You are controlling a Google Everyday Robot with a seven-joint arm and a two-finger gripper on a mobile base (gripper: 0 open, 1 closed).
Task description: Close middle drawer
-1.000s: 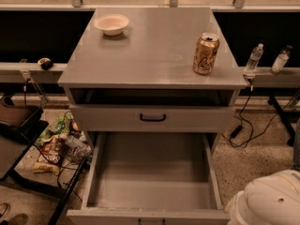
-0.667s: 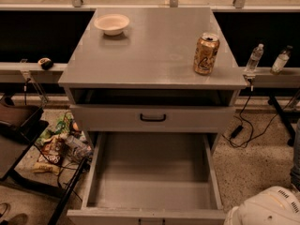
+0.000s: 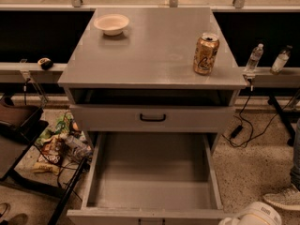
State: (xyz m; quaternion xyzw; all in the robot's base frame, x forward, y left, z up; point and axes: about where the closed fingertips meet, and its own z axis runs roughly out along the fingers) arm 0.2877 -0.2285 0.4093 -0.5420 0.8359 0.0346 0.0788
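Speckled floor surrounds a grey cabinet [image 3: 154, 55] set against a dark wall. At left, snack bags [image 3: 54, 146] litter the floor, and a white bowl [image 3: 111, 24] sits on the cabinet top's left rear. Below the upper drawer [image 3: 152, 117], the middle drawer [image 3: 150, 177] stands pulled far out toward the camera, its front panel at the bottom edge. A gold can [image 3: 206, 53] stands on the top's right side. At the lower right corner only a white rounded part of the arm [image 3: 253, 214] shows, low, just beside the drawer's front right corner. The gripper is out of view, so its state cannot be told. The step looks like the approach, with the drawer wide open. Next comes a square, straight push on the front panel.
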